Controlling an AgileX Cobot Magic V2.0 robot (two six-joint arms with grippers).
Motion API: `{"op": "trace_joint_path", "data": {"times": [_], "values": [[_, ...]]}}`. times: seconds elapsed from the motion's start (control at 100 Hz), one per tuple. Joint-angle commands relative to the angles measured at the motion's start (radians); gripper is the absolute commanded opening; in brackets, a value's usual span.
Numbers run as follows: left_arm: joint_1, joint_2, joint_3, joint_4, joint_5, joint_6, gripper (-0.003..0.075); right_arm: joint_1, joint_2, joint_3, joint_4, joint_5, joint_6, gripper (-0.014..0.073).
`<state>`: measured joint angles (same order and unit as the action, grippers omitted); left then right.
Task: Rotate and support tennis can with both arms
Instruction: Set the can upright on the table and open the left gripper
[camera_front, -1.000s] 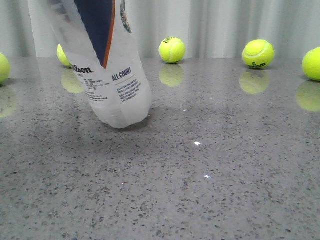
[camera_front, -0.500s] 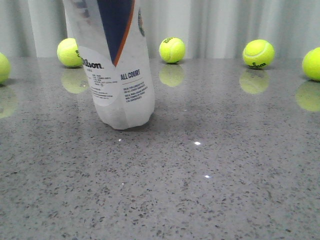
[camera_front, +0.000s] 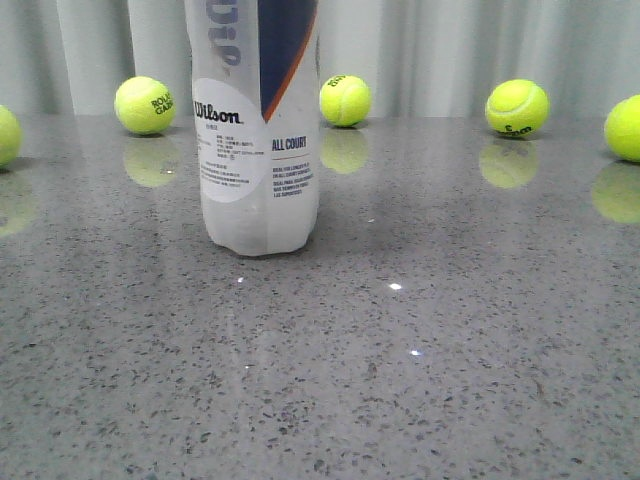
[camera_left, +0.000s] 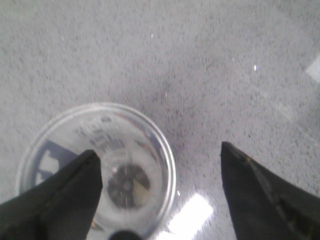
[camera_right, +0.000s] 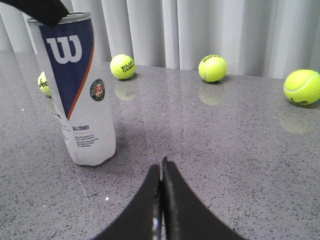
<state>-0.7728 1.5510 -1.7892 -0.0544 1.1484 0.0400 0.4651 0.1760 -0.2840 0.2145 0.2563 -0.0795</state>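
Grey table (camera_front: 450, 380): tennis can (camera_front: 258, 130) now upright, left tool (camera_left: 160, 185) apart, right tool (camera_right: 161, 167) together

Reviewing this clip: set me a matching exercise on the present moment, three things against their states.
Things:
1. tennis can
2. left gripper
3. right gripper

States:
A. jaws pressed together, clear of the can, well above the table
B. standing upright on its base
C. jaws spread wide, above the can's open top, one finger over the rim

Pairs: 1-B, 2-C, 3-A
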Motion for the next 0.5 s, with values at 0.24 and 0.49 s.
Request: {"op": "trace_joint_path", "data": {"times": [0.24,0.49], "values": [[-0.127,-0.192,0.078,0.272,-0.224,-0.12,-0.0016,-0.003,0.007,-0.025,-0.009,-0.079,-0.009,-0.0059],[-0.129,-0.412,0.35,0.291,-0.364,-0.194,-0.0019,-0.003,0.007,-0.025,-0.009,-0.079,-0.009,-0.0059]]}}
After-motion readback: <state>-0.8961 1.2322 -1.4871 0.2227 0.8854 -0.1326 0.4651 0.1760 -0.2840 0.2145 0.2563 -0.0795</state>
